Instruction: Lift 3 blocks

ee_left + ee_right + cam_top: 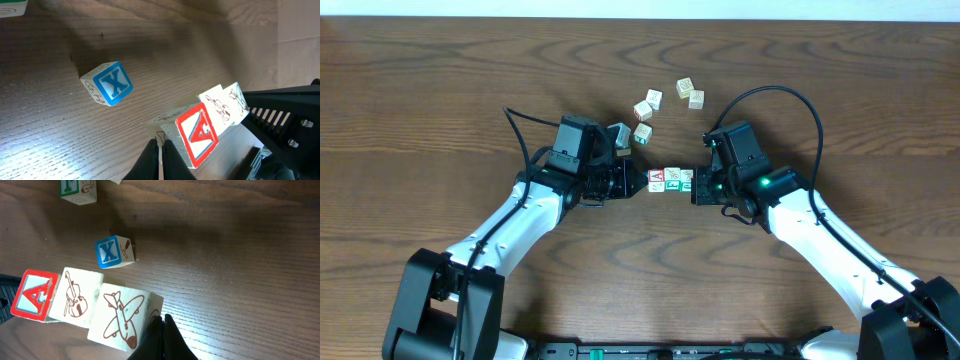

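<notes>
Overhead, three blocks (pixel 671 180) in a row between left gripper (pixel 636 184) and right gripper (pixel 697 187), both pairs of fingers closed on nothing, contact points obscured, whether raised unclear.

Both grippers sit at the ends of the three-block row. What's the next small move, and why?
Probably raise both arms together a little, pressing inward. The shut left gripper appears to meet the red A block and the shut right gripper the airplane block, with the violin block between, so the row looks clamped.
</notes>
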Robot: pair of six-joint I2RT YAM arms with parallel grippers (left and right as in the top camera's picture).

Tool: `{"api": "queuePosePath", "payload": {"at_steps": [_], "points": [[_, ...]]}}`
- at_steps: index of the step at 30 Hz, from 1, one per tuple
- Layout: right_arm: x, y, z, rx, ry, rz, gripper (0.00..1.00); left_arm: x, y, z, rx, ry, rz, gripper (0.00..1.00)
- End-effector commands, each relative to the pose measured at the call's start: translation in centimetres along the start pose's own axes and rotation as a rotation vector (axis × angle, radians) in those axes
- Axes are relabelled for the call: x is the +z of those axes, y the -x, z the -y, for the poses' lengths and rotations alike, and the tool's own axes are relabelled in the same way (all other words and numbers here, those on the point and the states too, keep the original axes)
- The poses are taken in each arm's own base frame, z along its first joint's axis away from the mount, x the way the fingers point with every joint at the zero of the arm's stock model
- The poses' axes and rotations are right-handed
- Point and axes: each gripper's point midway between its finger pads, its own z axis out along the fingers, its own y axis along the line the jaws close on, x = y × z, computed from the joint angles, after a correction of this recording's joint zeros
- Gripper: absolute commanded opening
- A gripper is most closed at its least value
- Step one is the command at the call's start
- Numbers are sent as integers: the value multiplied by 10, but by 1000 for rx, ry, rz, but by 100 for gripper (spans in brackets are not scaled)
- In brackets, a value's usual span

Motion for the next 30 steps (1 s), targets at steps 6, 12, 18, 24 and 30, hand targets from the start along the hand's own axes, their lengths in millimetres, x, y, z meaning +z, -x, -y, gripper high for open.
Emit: {"api": "queuePosePath", "payload": {"at_steps": [6,12,18,24,30], "points": [[-26,1,-72,-73,313,-33,1,-1,-7,57,81,-179,-66,7],[-26,1,-72,-73,312,-36,1,-1,-7,57,82,-180,-65,7],[-28,1,-73,-75,315,-30,1,-2,-7,58,85,-182,-63,7],[-36,4,-75,-88,324,-10,1,-3,-7,59,87,-183,-61,7],[-36,3,-74,-87,318,-11,1,-3,-7,60,89,-184,-59,7]]}}
